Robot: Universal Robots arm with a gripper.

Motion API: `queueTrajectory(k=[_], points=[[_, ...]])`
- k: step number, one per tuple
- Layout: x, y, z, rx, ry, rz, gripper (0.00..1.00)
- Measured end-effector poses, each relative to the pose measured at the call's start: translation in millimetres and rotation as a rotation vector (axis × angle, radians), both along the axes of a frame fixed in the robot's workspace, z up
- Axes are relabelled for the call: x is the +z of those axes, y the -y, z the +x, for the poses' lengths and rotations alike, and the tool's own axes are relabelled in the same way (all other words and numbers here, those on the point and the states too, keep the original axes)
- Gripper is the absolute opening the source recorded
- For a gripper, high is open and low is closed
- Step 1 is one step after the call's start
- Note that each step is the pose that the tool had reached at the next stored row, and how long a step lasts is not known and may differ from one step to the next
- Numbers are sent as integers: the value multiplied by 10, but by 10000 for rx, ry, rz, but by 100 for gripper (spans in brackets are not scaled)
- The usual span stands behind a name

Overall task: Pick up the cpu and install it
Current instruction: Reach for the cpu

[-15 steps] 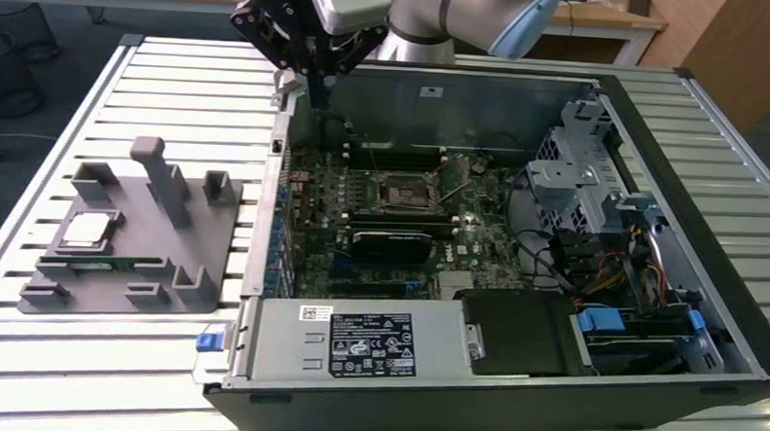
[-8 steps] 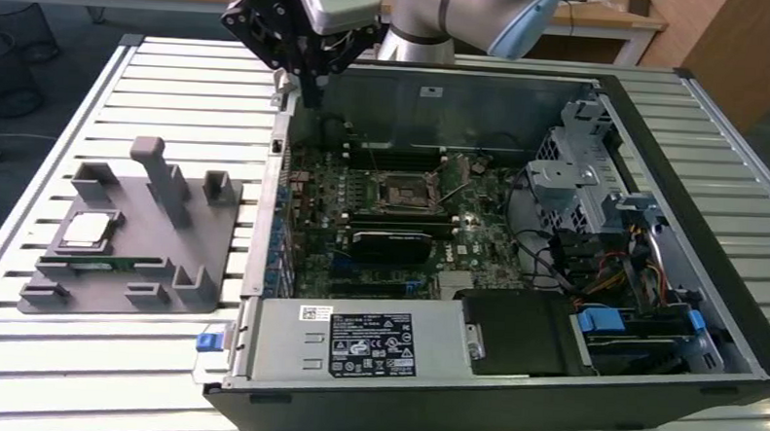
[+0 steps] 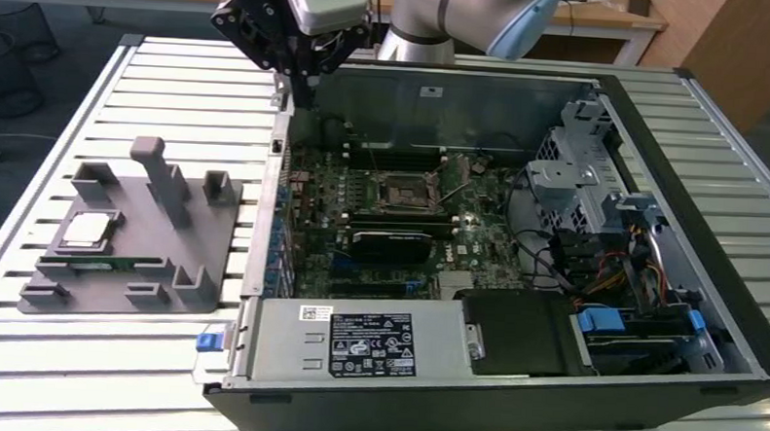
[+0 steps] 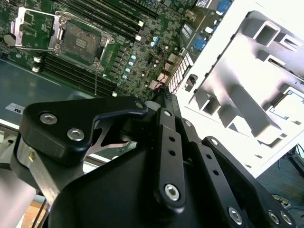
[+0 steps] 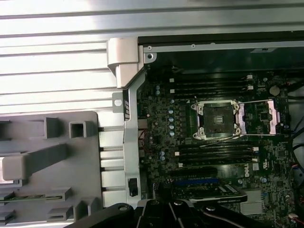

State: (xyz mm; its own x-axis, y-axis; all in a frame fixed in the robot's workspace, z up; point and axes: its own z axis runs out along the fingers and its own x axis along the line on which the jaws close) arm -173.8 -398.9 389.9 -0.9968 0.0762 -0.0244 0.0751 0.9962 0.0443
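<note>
In the exterior view my gripper hangs above the far corner of the open computer case, on the exterior view's left. Its fingers look drawn together on nothing, so I judge the pick not yet made. The cpu is well apart from me, nearer the camera and further to the exterior view's left. It lies flat, metal top up, in a recess of the grey fixture on the slatted bench. I take it that it is seated that way so it can be taken from above without sliding. I count one cpu, one green memory stick lying just on its near side in the same fixture, and one socket in the middle of the board. In the second wrist view the gripper tapers to its tip over the edge of the board. The socket has its metal frame swung open, presumably to bare the seat for the chip. A pale square shows in the washed-out fixture, but I cannot say it is the cpu. In the first wrist view the socket again stands open with its frame folded back, and the memory stick rests in its slot of the fixture.
</note>
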Motion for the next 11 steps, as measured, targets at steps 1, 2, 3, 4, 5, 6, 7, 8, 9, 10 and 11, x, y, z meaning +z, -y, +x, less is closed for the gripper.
queueTrajectory(k=[1, 2, 3, 4, 5, 6, 7, 8, 9, 10, 11], points=[[-1, 0, -9, 0, 0, 1, 11], [-2, 0, -19, 0, 0, 1, 11], [-3, 0, -30, 0, 1, 1, 11], [-3, 0, -41, 0, 0, 1, 11], [-3, 0, -51, 1, 0, 0, 11], [-4, 0, -62, 1, 0, 1, 11], [-5, 0, -75, 0, 0, 0, 11], [-6, 0, -88, 0, 0, 0, 11], [-6, 0, -102, -1, 0, 0, 11], [-7, 0, -113, -1, 1, 1, 11], [-8, 0, -122, 0, 1, 1, 11]])
